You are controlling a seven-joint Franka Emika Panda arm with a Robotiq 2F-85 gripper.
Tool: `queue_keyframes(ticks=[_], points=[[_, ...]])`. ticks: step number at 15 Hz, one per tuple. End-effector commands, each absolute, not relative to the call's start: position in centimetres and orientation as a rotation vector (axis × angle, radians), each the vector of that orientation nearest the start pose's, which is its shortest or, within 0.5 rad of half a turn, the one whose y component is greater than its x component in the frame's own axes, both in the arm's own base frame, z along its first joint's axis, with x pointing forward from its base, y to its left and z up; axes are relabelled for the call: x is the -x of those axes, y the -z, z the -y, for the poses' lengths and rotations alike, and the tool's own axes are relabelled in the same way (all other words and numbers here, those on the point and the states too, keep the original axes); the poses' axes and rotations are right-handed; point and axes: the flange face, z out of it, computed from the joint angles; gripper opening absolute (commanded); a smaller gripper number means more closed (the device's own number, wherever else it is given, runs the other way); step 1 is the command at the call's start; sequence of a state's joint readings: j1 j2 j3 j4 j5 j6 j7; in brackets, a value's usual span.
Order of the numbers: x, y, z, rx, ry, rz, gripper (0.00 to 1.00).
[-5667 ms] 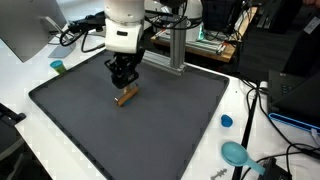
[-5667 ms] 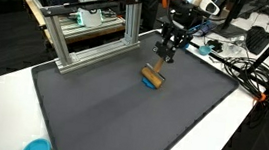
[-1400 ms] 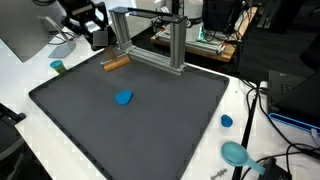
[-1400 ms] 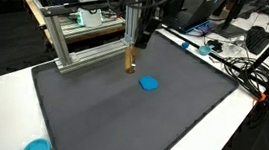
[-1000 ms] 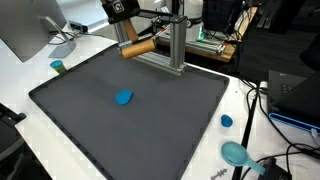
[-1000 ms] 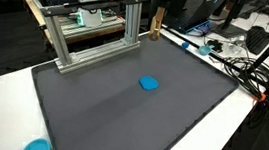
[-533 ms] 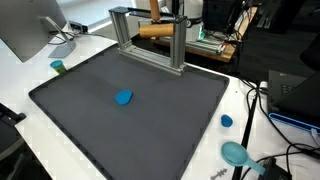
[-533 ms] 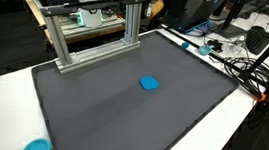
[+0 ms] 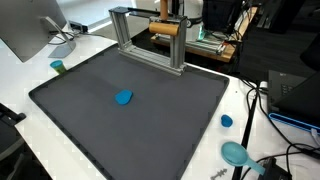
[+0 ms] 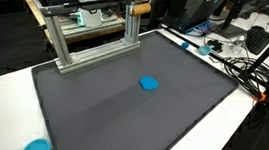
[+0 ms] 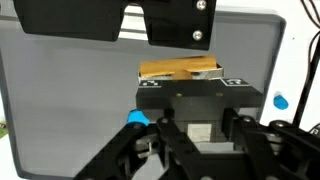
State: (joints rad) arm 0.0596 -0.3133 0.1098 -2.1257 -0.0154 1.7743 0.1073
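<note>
A brown wooden cylinder with a handle hangs in the air, level with the top bar of the aluminium frame (image 9: 181,50); it also shows in the other exterior view (image 10: 140,7). In the wrist view my gripper (image 11: 195,85) is shut on the wooden object (image 11: 178,70), high above the dark grey mat (image 11: 70,90). The gripper body is mostly cut off at the top edge of both exterior views. A small blue piece (image 9: 124,97) lies alone on the mat (image 9: 150,130), far below the gripper; it also shows in an exterior view (image 10: 149,84) and in the wrist view (image 11: 137,118).
The aluminium frame (image 10: 88,40) stands along the mat's far edge. A teal cup (image 9: 58,67), a blue cap (image 9: 227,121) and a teal scoop (image 9: 235,152) lie on the white table. A monitor (image 9: 25,30), cables and electronics (image 10: 232,55) surround the table.
The gripper lifted the wooden object off the mat, leaving the blue piece behind. It carried the object up and across to the frame's top bar, moving further along it in the last half second.
</note>
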Motion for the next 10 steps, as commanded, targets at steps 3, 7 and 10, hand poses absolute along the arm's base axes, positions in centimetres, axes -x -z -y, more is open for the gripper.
queue_keyframes(ticks=[3, 7, 10], points=[[-47.4, -50.2, -6.0, 3.244, -0.059, -0.119, 0.22], [-47.7, -47.5, -3.8, 3.163, -0.008, -0.059, 0.22], [-47.3, -46.2, -1.4, 3.103, 0.067, -0.034, 0.22]])
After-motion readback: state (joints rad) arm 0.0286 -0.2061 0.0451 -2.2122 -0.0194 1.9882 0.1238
